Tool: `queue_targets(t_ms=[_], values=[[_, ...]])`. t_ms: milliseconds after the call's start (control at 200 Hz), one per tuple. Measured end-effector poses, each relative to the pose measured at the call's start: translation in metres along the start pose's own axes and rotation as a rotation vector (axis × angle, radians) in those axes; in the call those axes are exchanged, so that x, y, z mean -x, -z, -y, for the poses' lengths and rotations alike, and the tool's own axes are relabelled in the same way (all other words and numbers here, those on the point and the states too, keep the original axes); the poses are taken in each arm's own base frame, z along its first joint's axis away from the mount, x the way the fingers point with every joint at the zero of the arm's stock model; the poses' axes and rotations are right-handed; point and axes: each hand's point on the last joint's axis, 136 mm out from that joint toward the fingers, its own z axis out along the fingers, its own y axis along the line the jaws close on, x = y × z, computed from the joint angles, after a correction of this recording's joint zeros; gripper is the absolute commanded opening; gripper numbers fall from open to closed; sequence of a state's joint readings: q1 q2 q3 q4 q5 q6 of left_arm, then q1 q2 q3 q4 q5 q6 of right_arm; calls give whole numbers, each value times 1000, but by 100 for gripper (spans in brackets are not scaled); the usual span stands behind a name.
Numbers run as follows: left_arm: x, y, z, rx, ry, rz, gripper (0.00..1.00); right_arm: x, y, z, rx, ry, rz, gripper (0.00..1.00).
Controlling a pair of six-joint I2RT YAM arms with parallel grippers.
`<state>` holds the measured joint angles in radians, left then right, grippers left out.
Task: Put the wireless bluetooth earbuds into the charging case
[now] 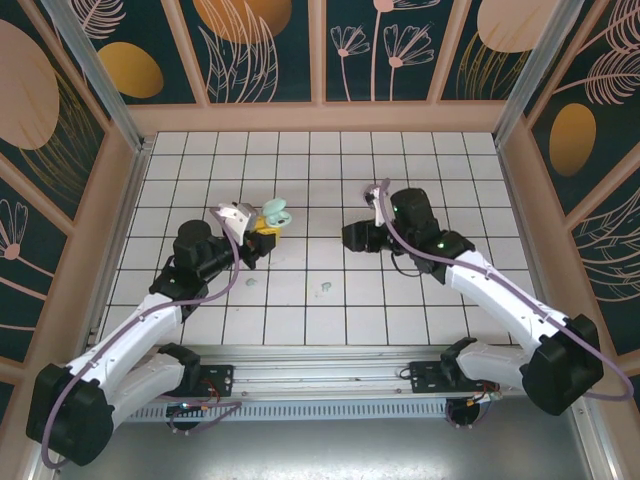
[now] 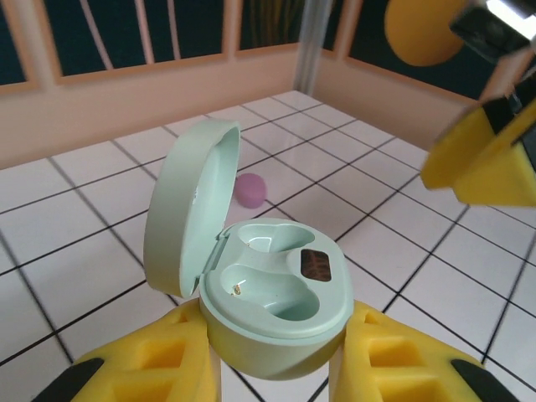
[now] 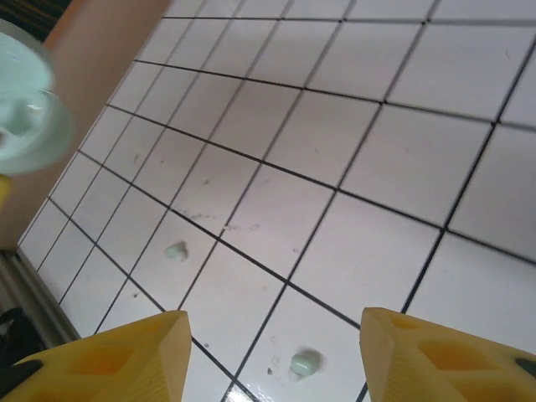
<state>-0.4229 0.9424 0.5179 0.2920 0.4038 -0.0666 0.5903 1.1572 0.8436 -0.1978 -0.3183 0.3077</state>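
Note:
My left gripper (image 2: 276,356) is shut on a mint green charging case (image 2: 276,289), held above the tiles with its lid open and both wells empty. In the top view the case (image 1: 273,213) sits at the left gripper (image 1: 262,228) tip. Two mint green earbuds (image 1: 326,290) (image 1: 250,283) lie on the tiles. My right gripper (image 3: 276,356) hangs open above the nearer mint earbud (image 3: 305,363), with nothing between its fingers; the second mint earbud (image 3: 176,250) lies farther left. A pale purple round object (image 2: 249,189) rests on a tile beyond the case.
The white tiled floor (image 1: 320,200) is fenced by wooden walls (image 1: 320,115) on three sides. The right gripper's yellow fingers (image 2: 486,159) show close to the case in the left wrist view. The arm bases and a metal rail (image 1: 320,360) run along the near edge.

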Motion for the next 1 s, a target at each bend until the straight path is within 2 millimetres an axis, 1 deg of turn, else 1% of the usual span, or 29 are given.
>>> queue_targets(t_ms=[60,135,200,260,350,450,505,636,866,921,1001], values=[[-3,2,-7,46,12,-10,24,-10,-7,5,5,-43,1,49],[-7,3,-17,106,27,-26,26,-22,-18,0,27,-49,-12,48],[-15,3,-27,160,42,-56,26,-31,-30,-17,63,-16,-27,47],[-23,1,-35,197,61,-93,26,-40,-43,-37,109,27,-39,47],[-33,-4,-47,233,95,-143,26,-60,-63,-64,174,86,-75,45],[-42,-6,-58,255,136,-169,26,-84,-86,-81,210,128,-130,43],[-45,-6,-63,260,157,-174,25,-93,-98,-86,221,149,-156,42],[-40,-7,-75,266,192,-170,25,-106,-124,-99,244,192,-191,40],[-10,-19,-92,251,200,-134,23,-113,-174,-135,295,329,-235,35],[-7,-21,-95,249,203,-132,23,-116,-185,-142,307,366,-251,35],[-6,-24,-99,246,210,-137,23,-120,-197,-145,312,410,-279,35]])
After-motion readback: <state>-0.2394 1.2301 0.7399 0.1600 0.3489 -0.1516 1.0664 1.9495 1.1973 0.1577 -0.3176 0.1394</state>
